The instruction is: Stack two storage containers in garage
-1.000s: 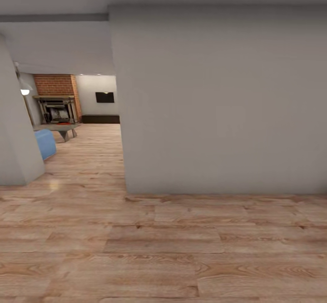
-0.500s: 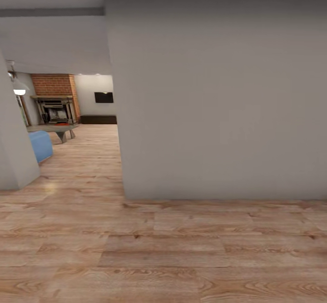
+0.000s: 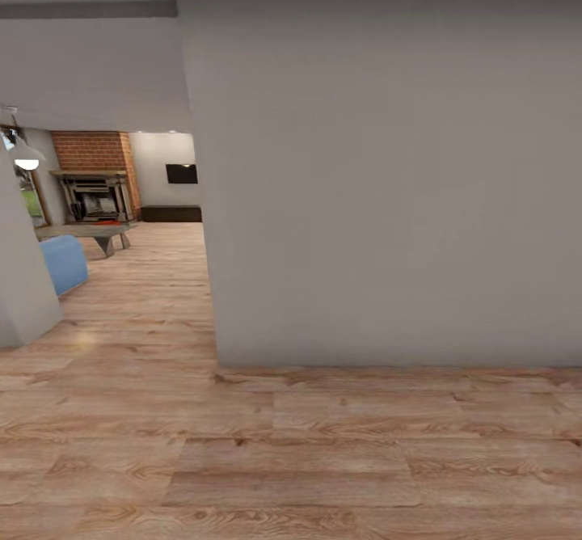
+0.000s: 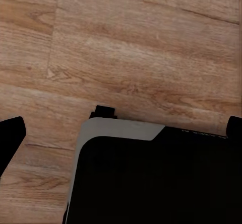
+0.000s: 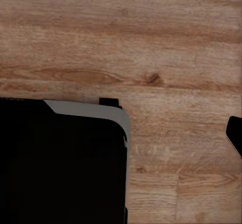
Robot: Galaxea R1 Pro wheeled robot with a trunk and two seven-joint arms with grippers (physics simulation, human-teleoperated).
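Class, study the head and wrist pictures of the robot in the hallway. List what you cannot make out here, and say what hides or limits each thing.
- Most of the living room: head view, hidden by the grey wall.
- Small red patch on the low grey table: head view, too small to identify.
- Blue seat: head view, partly hidden by the near wall corner.
- Left tool and right tool: wrist views, dark tips cut by the edges, so grip state is unclear.

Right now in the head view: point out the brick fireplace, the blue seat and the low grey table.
brick fireplace [image 3: 90, 150]: head view, on the red brick above the mantel.
blue seat [image 3: 65, 263]: head view, on its rounded front face.
low grey table [image 3: 85, 231]: head view, on the tabletop's near edge.
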